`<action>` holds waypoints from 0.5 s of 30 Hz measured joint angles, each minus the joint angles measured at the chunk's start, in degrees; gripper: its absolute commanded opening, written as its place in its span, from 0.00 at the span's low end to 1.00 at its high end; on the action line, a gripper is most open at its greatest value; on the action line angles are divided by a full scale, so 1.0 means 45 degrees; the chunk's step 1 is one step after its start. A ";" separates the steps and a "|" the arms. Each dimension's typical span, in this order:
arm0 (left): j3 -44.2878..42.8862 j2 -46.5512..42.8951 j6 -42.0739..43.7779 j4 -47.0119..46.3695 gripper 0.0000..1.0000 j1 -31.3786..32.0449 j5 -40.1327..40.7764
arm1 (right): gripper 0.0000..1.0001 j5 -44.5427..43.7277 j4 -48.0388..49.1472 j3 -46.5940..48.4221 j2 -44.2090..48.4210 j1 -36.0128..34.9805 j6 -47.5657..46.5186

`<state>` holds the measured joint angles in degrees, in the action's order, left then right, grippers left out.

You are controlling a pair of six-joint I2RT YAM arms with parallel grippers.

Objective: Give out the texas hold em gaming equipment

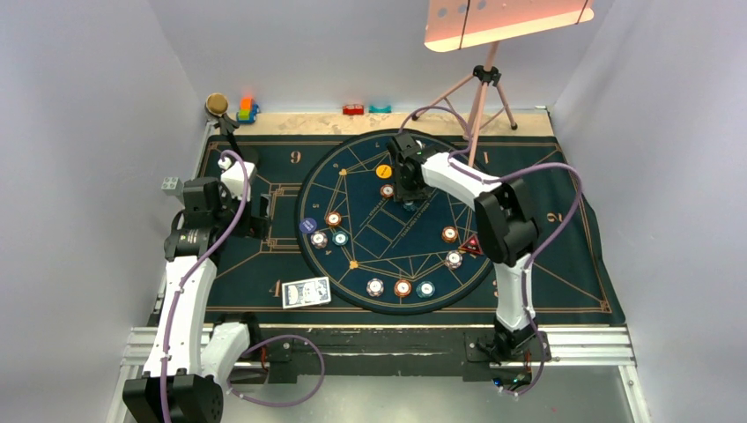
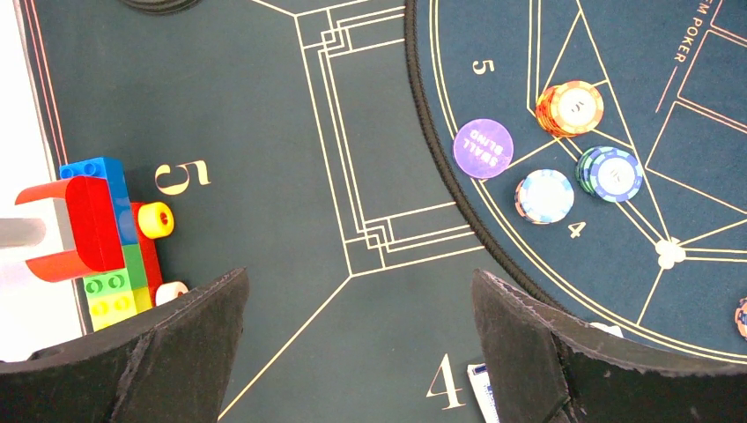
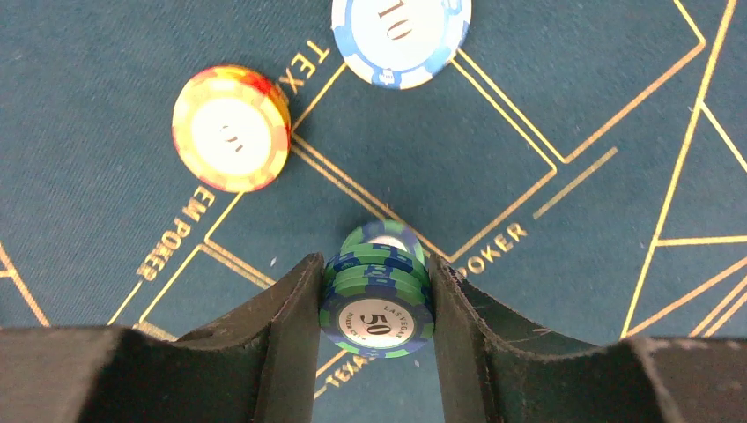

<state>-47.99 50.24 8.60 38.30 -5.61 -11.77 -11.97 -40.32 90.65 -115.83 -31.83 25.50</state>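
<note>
My right gripper (image 3: 377, 295) is shut on a stack of green-and-blue chips (image 3: 377, 300) marked 50, over the far middle of the round mat (image 1: 394, 220). An orange chip stack (image 3: 231, 128) and a light blue chip stack (image 3: 401, 35) lie just ahead of it. Several chip stacks ring the round mat in the top view, with a red triangular token (image 1: 471, 246) at the right. The card deck (image 1: 306, 292) lies front left. My left gripper (image 2: 361, 352) is open and empty above the mat near the gold 4. A purple small-blind disc (image 2: 483, 148) lies near more chips (image 2: 573, 107).
A toy block stack (image 2: 106, 229) stands at the mat's left edge, close to my left finger. More blocks (image 1: 247, 109) and a brass bell (image 1: 216, 104) stand at the back left. A tripod (image 1: 483, 97) stands at the back right. Small red and teal pieces (image 1: 366, 109) lie at the back wall.
</note>
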 measured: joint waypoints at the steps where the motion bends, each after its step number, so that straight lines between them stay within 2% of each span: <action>1: 0.0000 0.0000 0.0000 0.0000 1.00 0.0000 0.0000 | 0.34 -0.0044 0.0073 0.0243 -0.0471 0.0019 -0.0058; 7: 0.0000 0.0000 0.0000 0.0000 1.00 0.0000 0.0000 | 0.34 -0.0073 0.0325 0.0651 -0.1268 0.0223 -0.0165; 15: 0.0005 0.0000 0.0000 0.0000 1.00 0.0000 0.0000 | 0.36 -0.0068 0.0573 0.0763 -0.1316 0.0432 -0.0223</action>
<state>-47.97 50.24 8.60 38.30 -5.61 -11.77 -12.27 -37.74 94.08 -121.75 -29.89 24.49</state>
